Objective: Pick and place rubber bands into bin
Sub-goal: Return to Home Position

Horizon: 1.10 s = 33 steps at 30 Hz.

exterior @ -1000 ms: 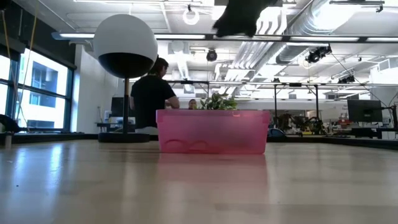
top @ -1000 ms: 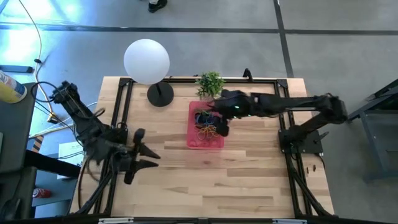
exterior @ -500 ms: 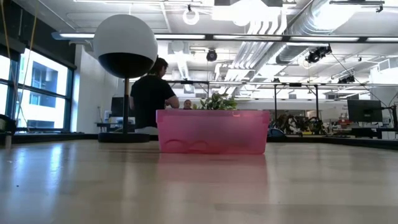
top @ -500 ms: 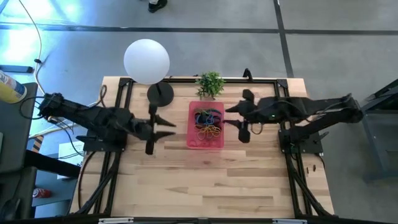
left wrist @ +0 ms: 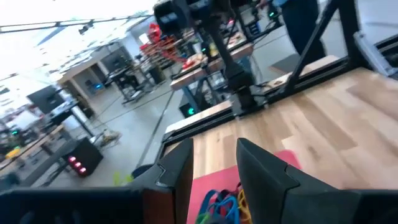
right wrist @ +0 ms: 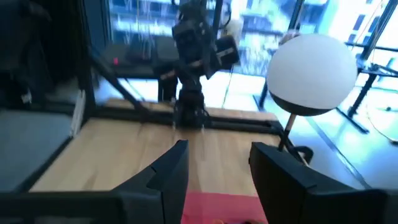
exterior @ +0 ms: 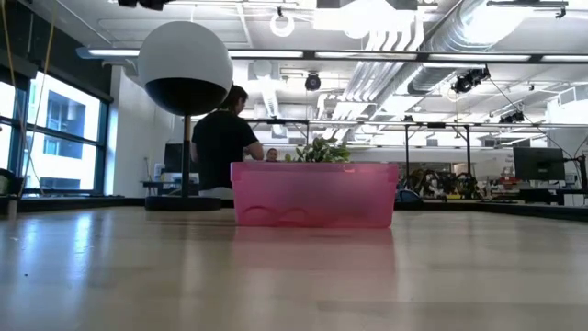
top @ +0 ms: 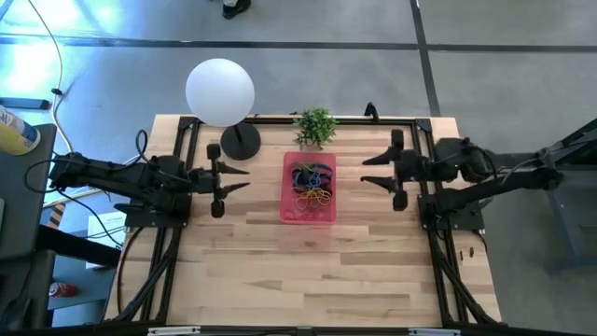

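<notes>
Rubber bands [top: 312, 187] are noted heaped inside the bin [top: 284, 207], mid-table. Left gripper [top: 216, 184] and right gripper [top: 397, 172] are held either side of it, both partly open, nothing carried. Risk is judged small: the lamp base [top: 241, 142], near the left gripper, might be clipped in homing.

Table [top: 308, 271] open in front of bin [top: 322, 215]; lamp [top: 221, 91], plant [top: 315, 124] crowd rear.

Bright overhead light; faint shadows; wrist views blurred; low-view tabletop [exterior: 294, 285] unfocused.
</notes>
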### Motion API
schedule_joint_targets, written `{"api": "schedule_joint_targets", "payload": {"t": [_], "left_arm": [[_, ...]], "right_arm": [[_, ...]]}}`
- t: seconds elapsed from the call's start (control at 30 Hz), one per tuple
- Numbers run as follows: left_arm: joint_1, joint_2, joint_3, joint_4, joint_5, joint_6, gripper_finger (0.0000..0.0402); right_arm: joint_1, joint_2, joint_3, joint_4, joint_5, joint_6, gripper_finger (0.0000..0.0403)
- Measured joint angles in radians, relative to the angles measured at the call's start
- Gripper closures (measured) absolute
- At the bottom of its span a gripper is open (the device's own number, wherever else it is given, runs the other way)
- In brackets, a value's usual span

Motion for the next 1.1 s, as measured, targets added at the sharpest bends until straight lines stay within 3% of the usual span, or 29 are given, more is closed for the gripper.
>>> {"api": "schedule_joint_targets", "payload": {"t": [0.13,0.37,0.63,0.9,1.1], "left_arm": [[0.0,-0.032,-0.03,-0.001,-0.023,0.007,0.0291],[0.0,-0.166,-0.155,0.001,-0.042,-0.027,0.0291],[0.0,-0.426,-0.277,-0.044,-0.04,-0.035,0.0291],[0.0,-0.647,-0.3,-0.212,-0.048,-0.042,0.0291],[0.0,-0.649,-0.297,-0.24,-0.049,-0.047,0.0291]], "right_arm": [[-0.046,-0.16,-0.241,0.23,-0.061,0.069,0.0246],[-0.056,-0.344,-0.51,0.456,-0.087,0.158,0.0245],[-0.056,-0.371,-0.736,0.709,-0.114,0.257,0.0247],[-0.056,-0.373,-0.893,0.882,-0.093,0.326,0.0249],[-0.056,-0.438,-0.956,0.916,-0.079,0.353,0.025]]}}
